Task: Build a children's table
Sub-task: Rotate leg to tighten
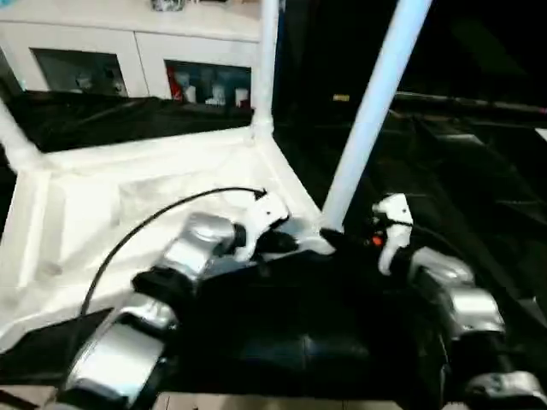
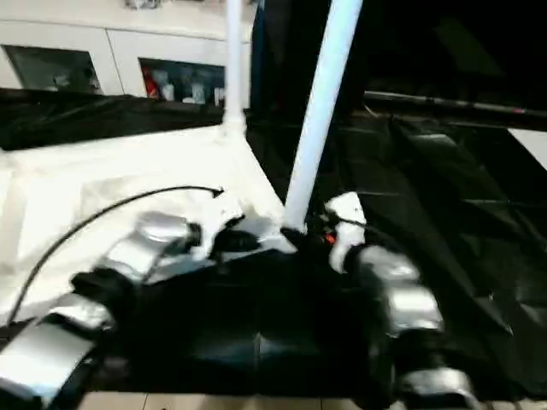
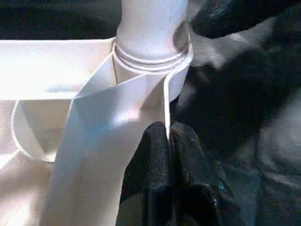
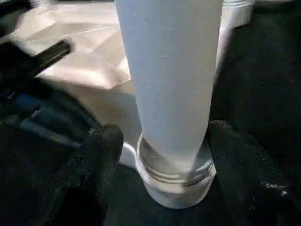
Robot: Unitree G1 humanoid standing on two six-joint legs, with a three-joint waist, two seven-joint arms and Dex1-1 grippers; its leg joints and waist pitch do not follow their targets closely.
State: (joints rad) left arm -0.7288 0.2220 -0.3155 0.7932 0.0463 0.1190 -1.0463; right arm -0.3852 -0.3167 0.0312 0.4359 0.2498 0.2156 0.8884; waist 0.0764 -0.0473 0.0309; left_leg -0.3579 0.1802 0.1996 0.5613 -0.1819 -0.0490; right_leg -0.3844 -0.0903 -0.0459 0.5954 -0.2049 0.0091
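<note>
I judge the upturned tabletop [image 1: 145, 205], mid-left of frame, light, stiff and slick, so my left gripper [image 3: 167, 155] pinches its thin rim shut while my right gripper's [image 4: 162, 155] fingers stand apart around the near leg [image 1: 367, 120], low at its socket.
</note>
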